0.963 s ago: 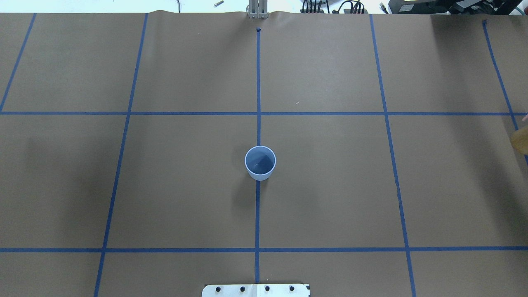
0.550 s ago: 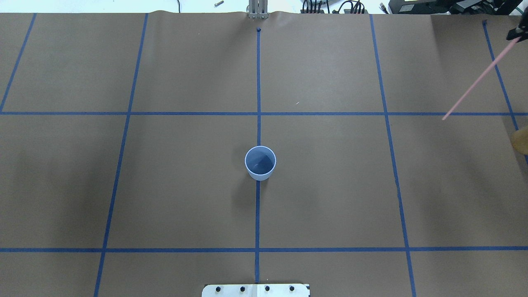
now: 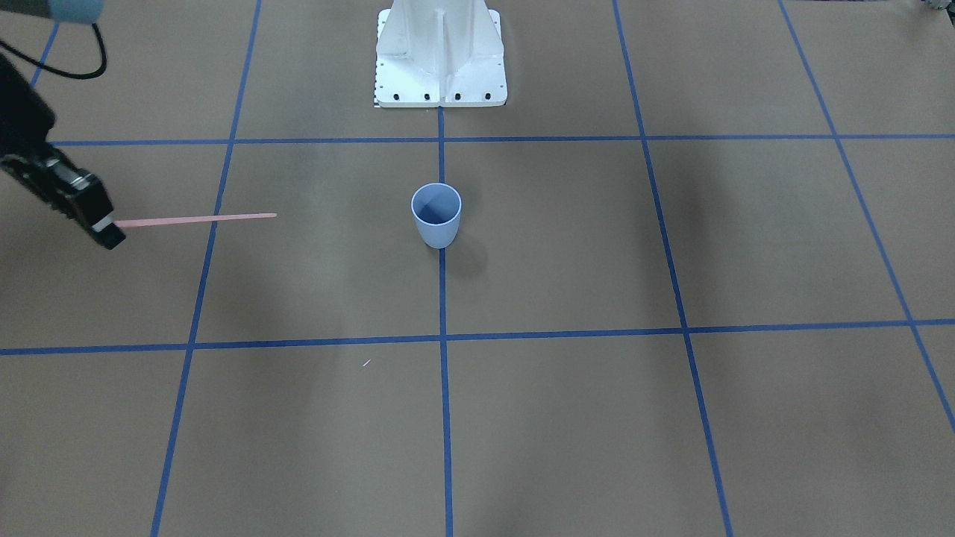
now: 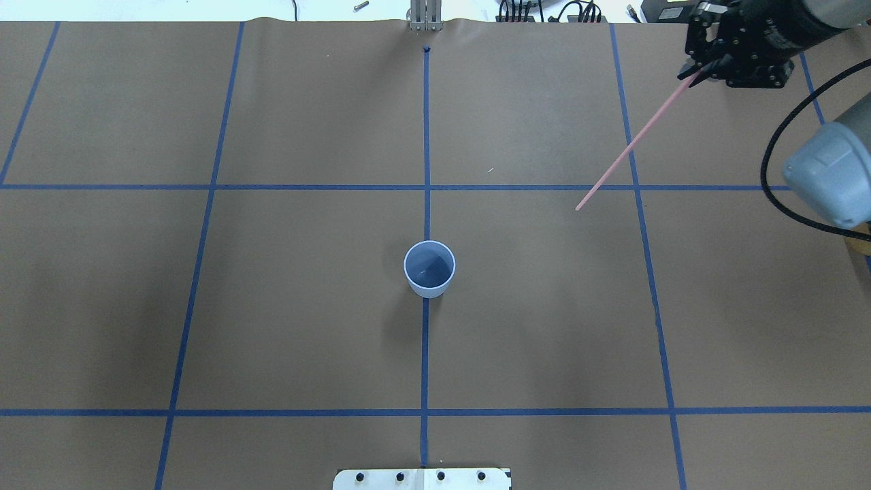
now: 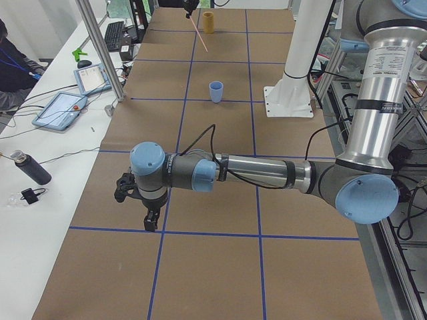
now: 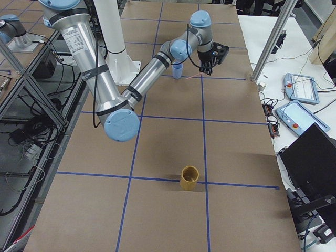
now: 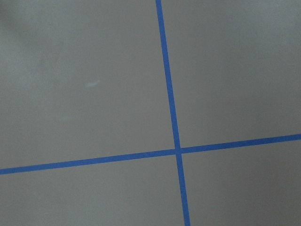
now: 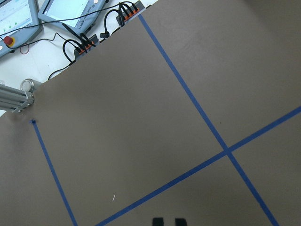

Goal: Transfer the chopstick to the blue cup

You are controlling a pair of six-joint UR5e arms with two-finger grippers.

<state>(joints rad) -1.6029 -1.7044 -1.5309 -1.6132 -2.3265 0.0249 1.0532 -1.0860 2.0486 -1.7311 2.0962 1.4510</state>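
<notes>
Holds the left jaws well above the surface at far left, beside a tape crossing, likely parked to leave the middle free; cannot tell from the side view whether wide or narrow. Finds the blue cup upright at dead centre on the middle tape line, mouth up, nothing inside and nothing near its rim, so open to approach from any hour. Carries the chopstick in the air at about 2 o'clock of the cup, well apart from it, not yet delivered. Grips one end with the right jaws pinched narrow on it, free end slanting toward 7 o'clock, probably so the long loose part can lead into the mouth. Calls, by judgement, for tipping nearer upright above the rim, since a slanted stick could catch the wall and topple so light a cup. Leaves a mustard cup near the right edge at 3 o'clock, off the path. Has bare surface between stick tip and cup, and cables along the far edge at 12 o'clock.
</notes>
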